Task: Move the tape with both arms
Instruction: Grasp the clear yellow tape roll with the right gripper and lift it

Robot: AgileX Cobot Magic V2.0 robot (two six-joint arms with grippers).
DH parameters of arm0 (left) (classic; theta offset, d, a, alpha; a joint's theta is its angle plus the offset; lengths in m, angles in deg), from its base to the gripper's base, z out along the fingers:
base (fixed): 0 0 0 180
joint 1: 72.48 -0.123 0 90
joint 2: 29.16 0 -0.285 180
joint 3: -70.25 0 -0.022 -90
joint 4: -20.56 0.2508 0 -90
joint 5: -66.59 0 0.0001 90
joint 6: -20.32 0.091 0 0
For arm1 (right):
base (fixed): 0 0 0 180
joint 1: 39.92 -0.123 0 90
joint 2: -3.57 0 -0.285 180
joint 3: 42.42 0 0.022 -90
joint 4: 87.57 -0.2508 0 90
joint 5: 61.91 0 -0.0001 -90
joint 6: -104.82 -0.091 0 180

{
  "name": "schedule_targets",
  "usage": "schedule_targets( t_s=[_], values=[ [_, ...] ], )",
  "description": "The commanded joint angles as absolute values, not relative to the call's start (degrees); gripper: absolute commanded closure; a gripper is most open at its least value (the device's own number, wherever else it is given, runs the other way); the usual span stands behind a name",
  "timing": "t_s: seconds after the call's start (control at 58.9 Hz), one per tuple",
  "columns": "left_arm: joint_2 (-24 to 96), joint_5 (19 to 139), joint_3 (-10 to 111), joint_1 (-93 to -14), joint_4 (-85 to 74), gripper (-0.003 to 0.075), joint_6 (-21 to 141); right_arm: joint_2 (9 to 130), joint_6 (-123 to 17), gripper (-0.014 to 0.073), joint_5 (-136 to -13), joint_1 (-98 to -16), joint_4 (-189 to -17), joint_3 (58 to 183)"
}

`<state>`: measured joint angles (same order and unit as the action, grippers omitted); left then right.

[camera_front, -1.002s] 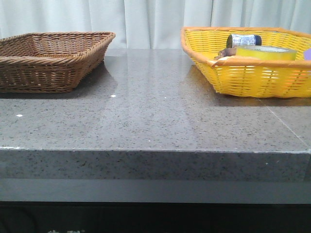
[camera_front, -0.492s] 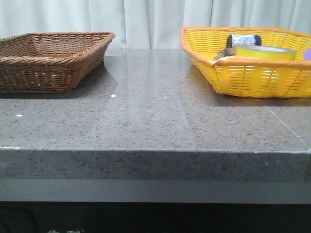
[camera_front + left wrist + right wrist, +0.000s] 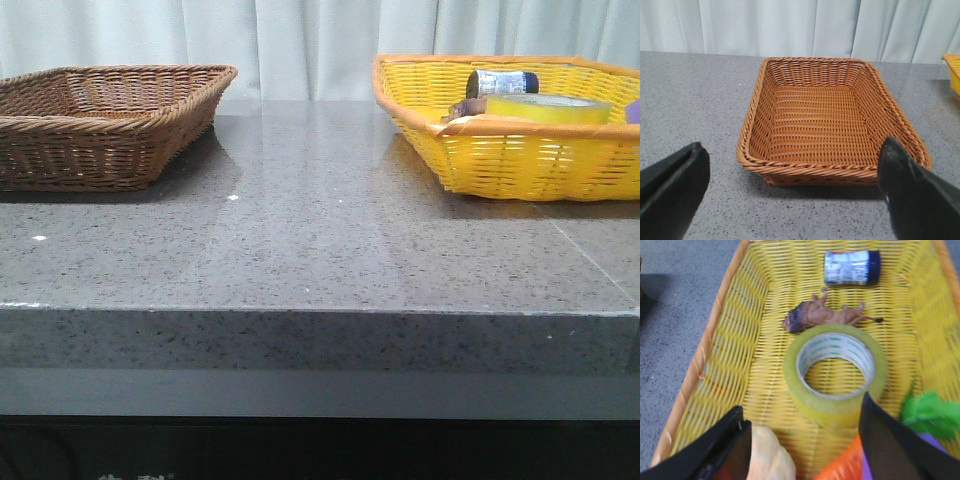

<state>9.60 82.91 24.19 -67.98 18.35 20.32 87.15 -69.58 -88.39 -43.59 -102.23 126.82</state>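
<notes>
The tape (image 3: 836, 371), a wide translucent yellow roll with a white core and green print, lies flat in the yellow basket (image 3: 735, 360). In the front view it (image 3: 547, 108) shows just above the basket's rim (image 3: 500, 125) at the right. My right gripper (image 3: 802, 440) hovers open over the basket, its jaws wide apart, the tape just ahead of the fingertips. My left gripper (image 3: 792, 187) is open and empty above the table, in front of the brown wicker basket (image 3: 825, 122). Neither arm shows in the front view.
The yellow basket also holds a small bottle with a blue-white label (image 3: 851, 267), a brown toy lion (image 3: 827, 315), a pale round object (image 3: 770, 455), and green (image 3: 930, 415) and orange (image 3: 840, 465) items. The brown basket (image 3: 100, 120) stands at the left on the grey stone table (image 3: 320, 240).
</notes>
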Motion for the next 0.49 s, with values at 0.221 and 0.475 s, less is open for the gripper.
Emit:
schedule_targets(
  t_s=[0.221, 0.475],
  values=[
    [10.1, 78.4, 26.3, -68.2, 18.4, 0.0050, 19.7, 104.4, -69.2, 0.0105, -92.7, -47.3, -103.5, 145.8],
    [10.1, 78.4, 26.3, -68.2, 18.4, 0.0050, 19.7, 111.6, -69.6, 0.0105, -93.3, -47.2, -103.9, 149.3]
  ],
)
